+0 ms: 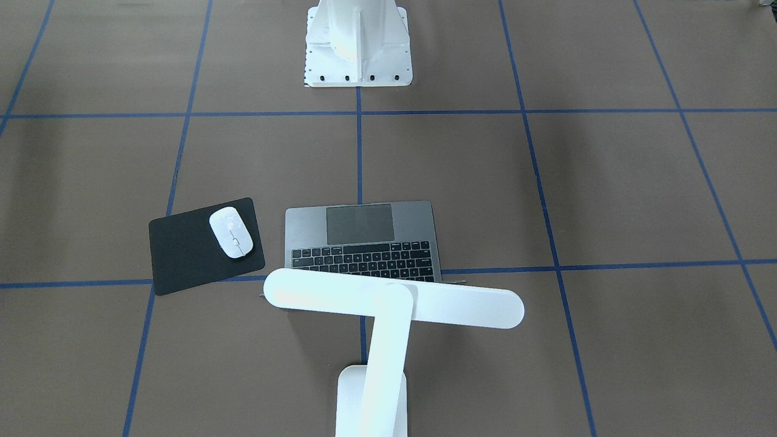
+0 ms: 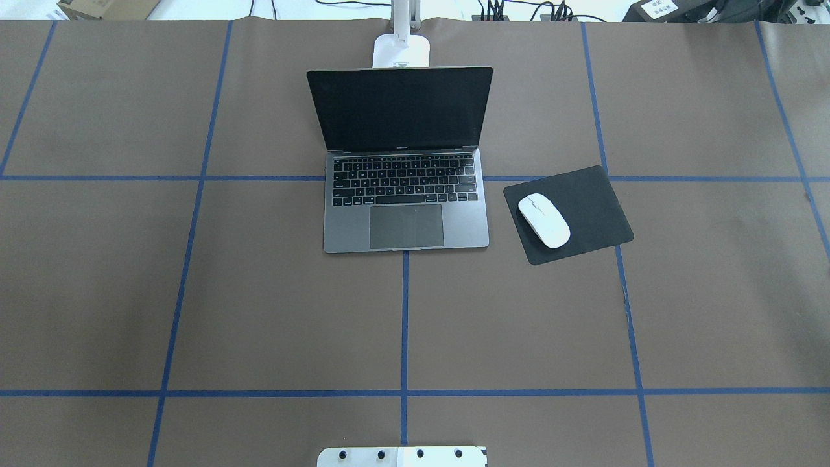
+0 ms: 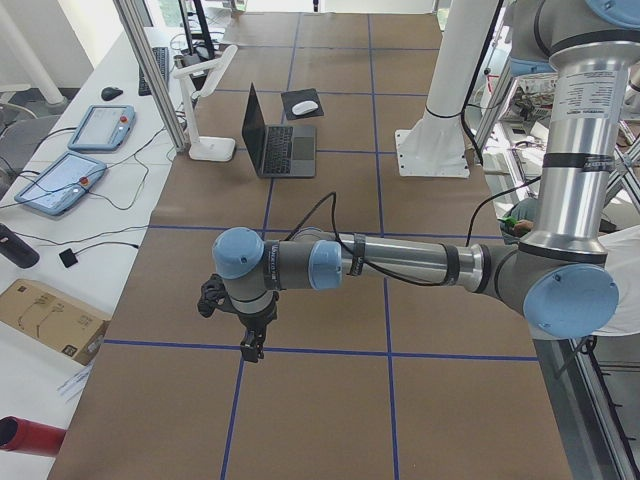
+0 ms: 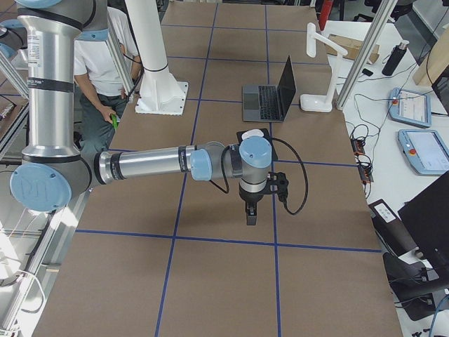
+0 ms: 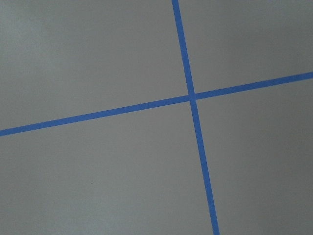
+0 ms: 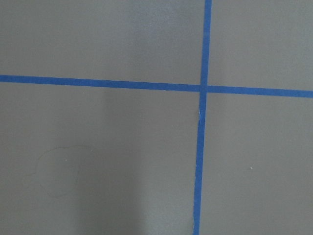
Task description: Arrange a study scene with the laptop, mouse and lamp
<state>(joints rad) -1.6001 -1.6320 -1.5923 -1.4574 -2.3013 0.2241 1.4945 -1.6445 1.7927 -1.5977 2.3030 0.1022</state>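
Stretched out level over the tabletop [image 2: 194, 292], with left tool [image 3: 251, 347] and right tool [image 4: 250, 214] pointing straight down; cannot tell whether wide or narrow. Well apart from both: open laptop [image 2: 405, 224] before the lamp [image 1: 394, 303]; mouse [image 2: 543, 220] on mouse pad [image 2: 596, 207] just beside.

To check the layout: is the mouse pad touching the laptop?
Apart. The overhead exterior view shows a strip of bare brown table between the laptop and the nearest corner of the mouse pad.

The brown counter [image 2: 259, 292], gridded with blue tape [image 2: 404, 311], carries an open laptop [image 2: 405, 224], a black mouse pad [image 2: 593, 201] beside it, the lamp [image 2: 401, 52] behind it, and a white pedestal [image 1: 358, 60].
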